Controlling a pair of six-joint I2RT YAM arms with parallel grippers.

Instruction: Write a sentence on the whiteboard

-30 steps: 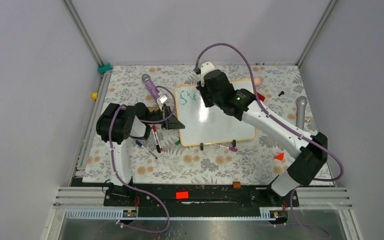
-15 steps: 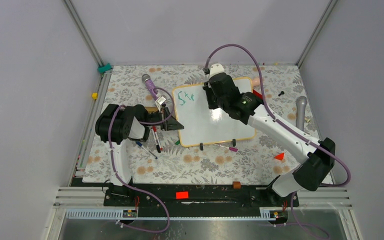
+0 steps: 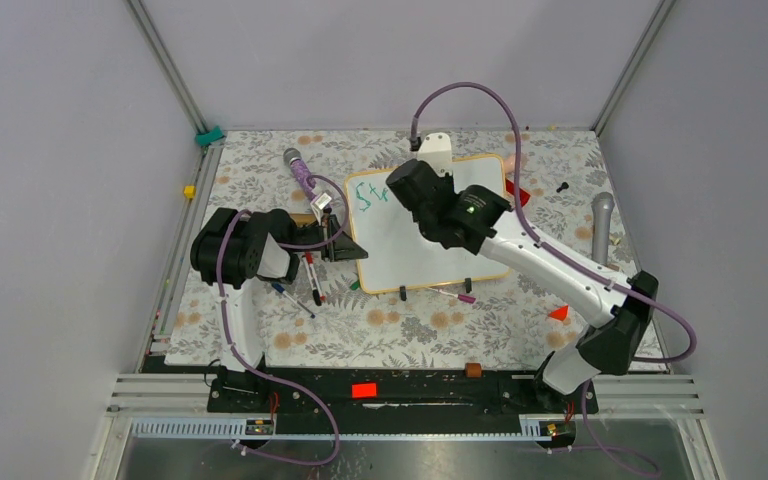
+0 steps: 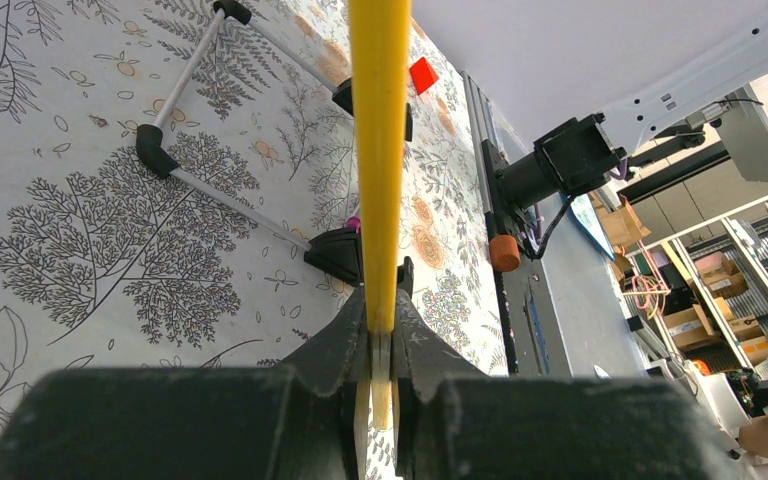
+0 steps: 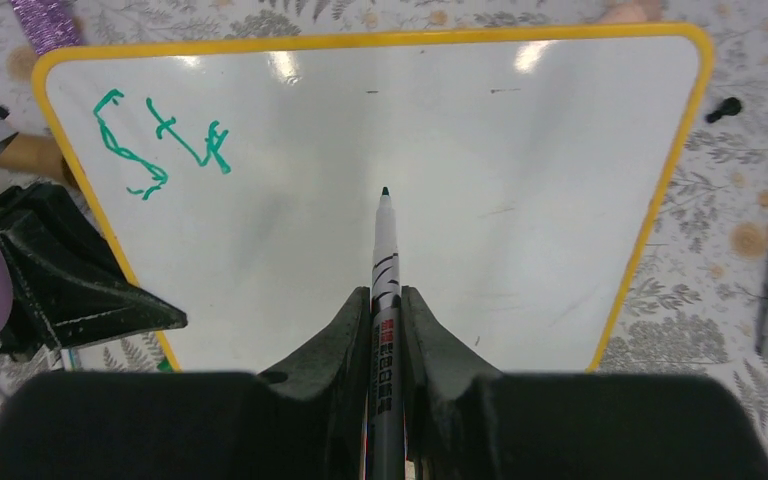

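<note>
A floral cloth (image 3: 410, 325) covers the table. At the far left lie a purple microphone (image 3: 303, 174), a teal clip (image 3: 208, 135) at the corner and a yellow cube (image 3: 189, 190) at the edge. Left of centre, several markers (image 3: 312, 275) lie close together. A silver microphone (image 3: 602, 222) lies at the right edge, with a black screw (image 3: 562, 186) near it. A pink-capped pen (image 3: 457, 294) lies mid-table and an orange wedge (image 3: 559, 313) to the near right. A brown block (image 3: 474, 370) and a red tag (image 3: 363, 389) sit at the near rail.

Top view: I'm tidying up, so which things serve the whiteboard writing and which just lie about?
In use: whiteboard, clamped by the left gripper; green letters; marker in the right gripper.
Lying about: pens, purple microphone, grey microphone, red triangle.
</note>
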